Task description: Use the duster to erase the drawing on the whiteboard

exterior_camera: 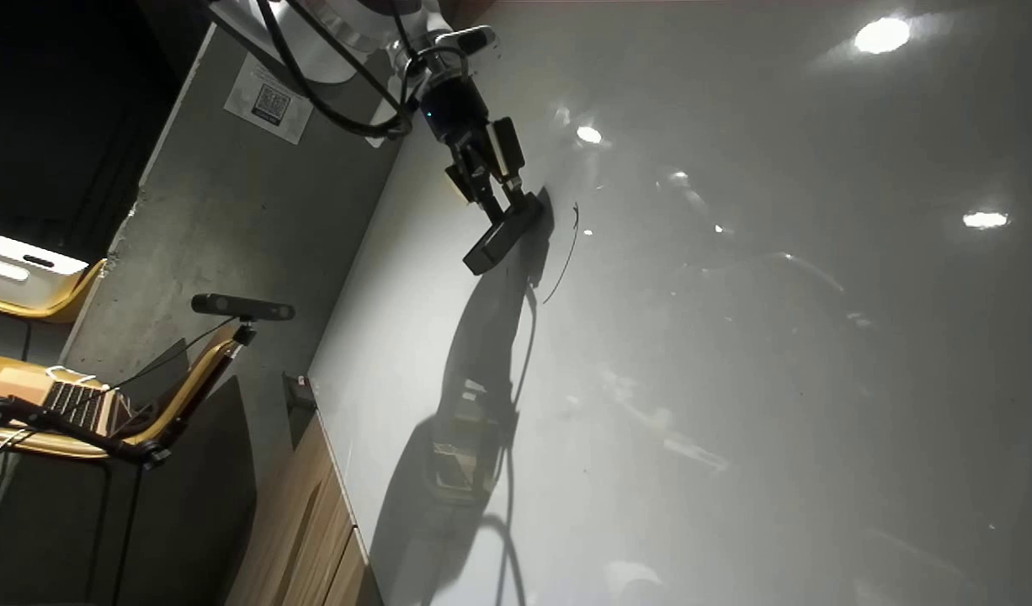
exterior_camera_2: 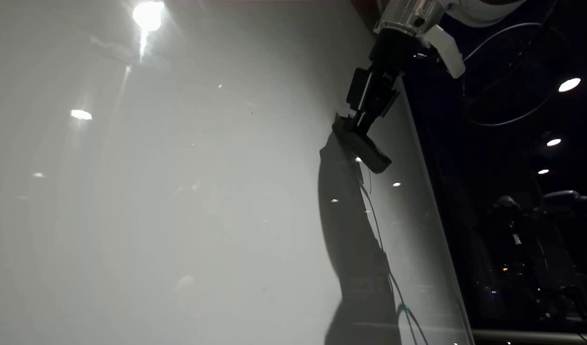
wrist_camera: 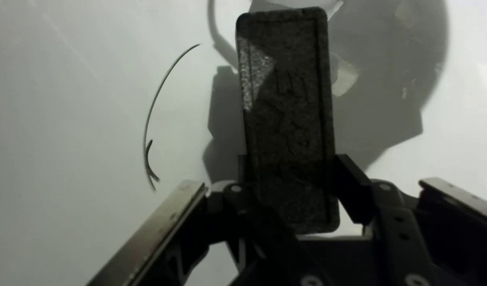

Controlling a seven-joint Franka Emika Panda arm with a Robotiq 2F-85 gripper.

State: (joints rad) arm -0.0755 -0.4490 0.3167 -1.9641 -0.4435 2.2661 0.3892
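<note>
The duster (wrist_camera: 287,99), a dark flat block, is gripped near one end by my gripper (wrist_camera: 291,171), whose fingers press on its two long sides. In both exterior views the duster (exterior_camera: 501,240) (exterior_camera_2: 367,151) hangs tilted in front of the whiteboard (exterior_camera: 735,353), its upper end close to the surface; I cannot tell if it touches. Of the drawing (wrist_camera: 151,107), a thin curved line with a short hooked stroke shows in the wrist view, left of the duster. In an exterior view this drawing (exterior_camera: 571,252) lies just right of the duster.
A long arm shadow (exterior_camera: 482,353) falls down the board below the duster. Bright light reflections (exterior_camera: 589,135) dot the surface. A grey wall panel with a paper sign (exterior_camera: 269,99) meets the board's side; a chair (exterior_camera: 188,396) with a camera on a stand (exterior_camera: 242,306) is nearby.
</note>
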